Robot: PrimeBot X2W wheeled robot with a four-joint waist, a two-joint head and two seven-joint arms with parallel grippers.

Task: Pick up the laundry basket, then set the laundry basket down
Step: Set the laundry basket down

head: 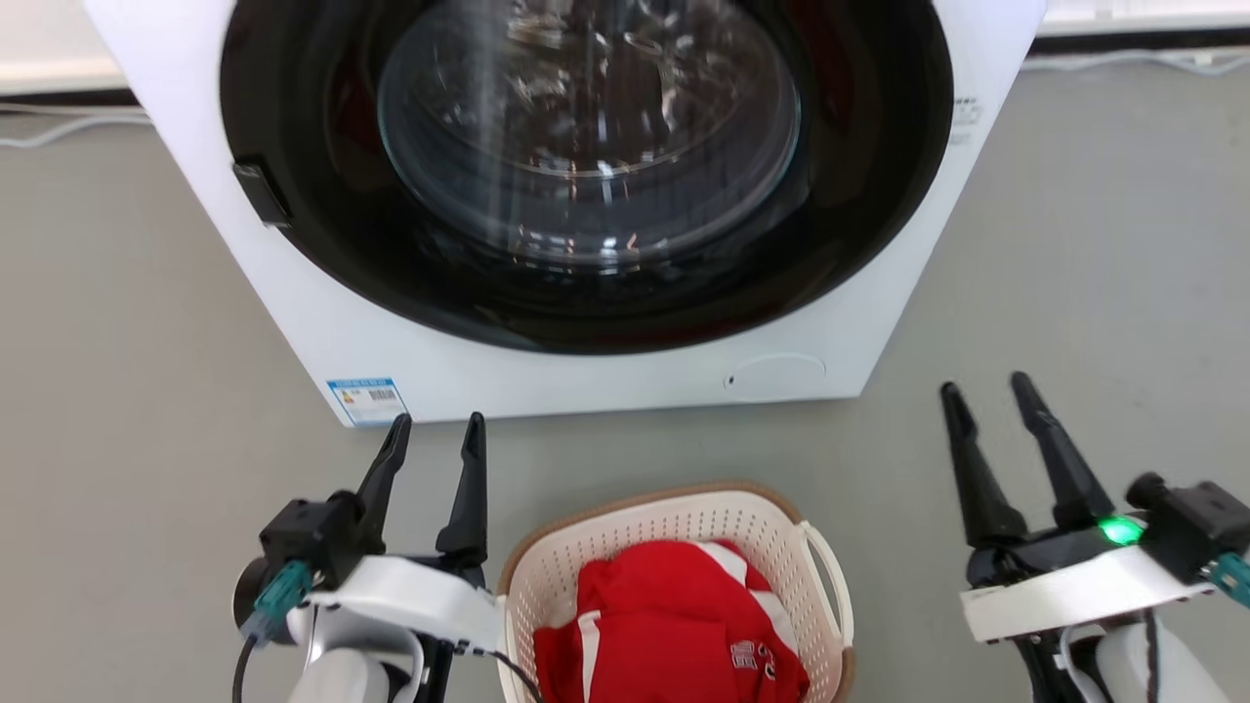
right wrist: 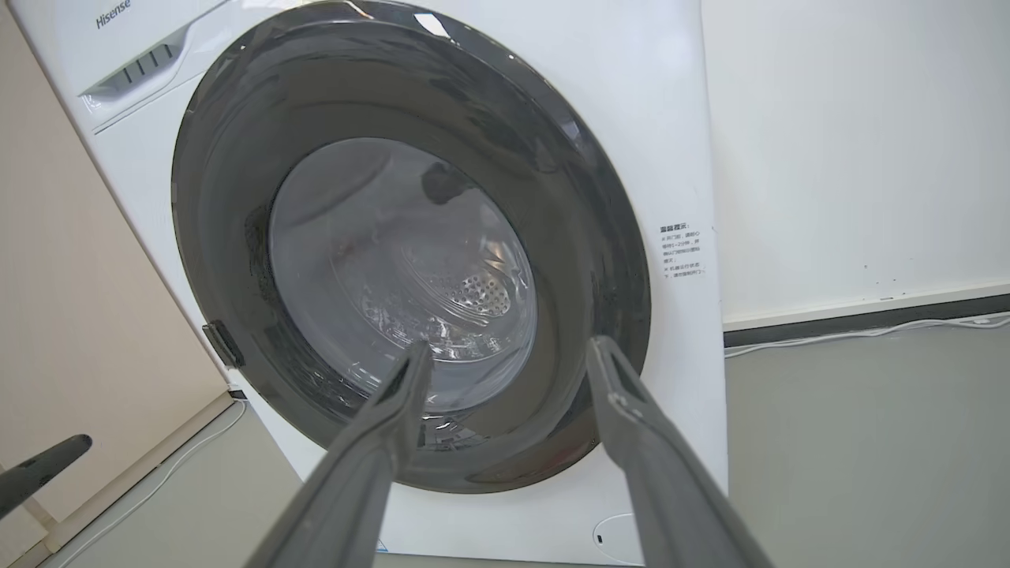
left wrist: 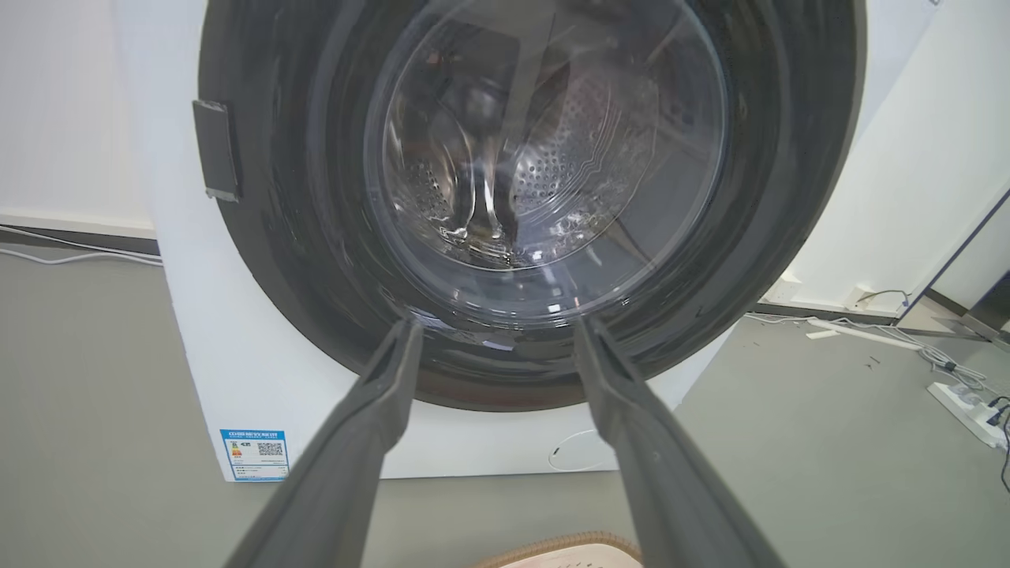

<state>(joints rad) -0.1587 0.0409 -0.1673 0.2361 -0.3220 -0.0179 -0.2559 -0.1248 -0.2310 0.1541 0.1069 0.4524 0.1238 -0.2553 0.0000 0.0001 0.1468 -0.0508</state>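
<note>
Jaws of both the left gripper [head: 437,420] and the right gripper [head: 982,383] stand spread, grasping nothing; the laundry basket [head: 625,552] sits on the floor [head: 117,391] between them, before the washing machine [head: 322,322]; red cloth [head: 674,625] lies inside.

Bright, even indoor light spreads over the grey floor [head: 117,391], with only soft, faint shadows along the foot of the washer [head: 586,381]. In the head view the door glass [head: 586,127] catches a pale vertical streak of glare and broken, glittering reflections. In the left wrist view it shows dark, doubled reflections. A green lamp [head: 1120,530] glows on the right gripper [head: 984,386]. Both wrist views bow at the edges, so the washer's sides lean outward. The fingers [left wrist: 347,473] [right wrist: 655,473] look soft and smeared near the lens, while the drum's [left wrist: 552,166] perforations read fairly crisp. The red cloth [head: 664,615] is richly saturated.
</note>
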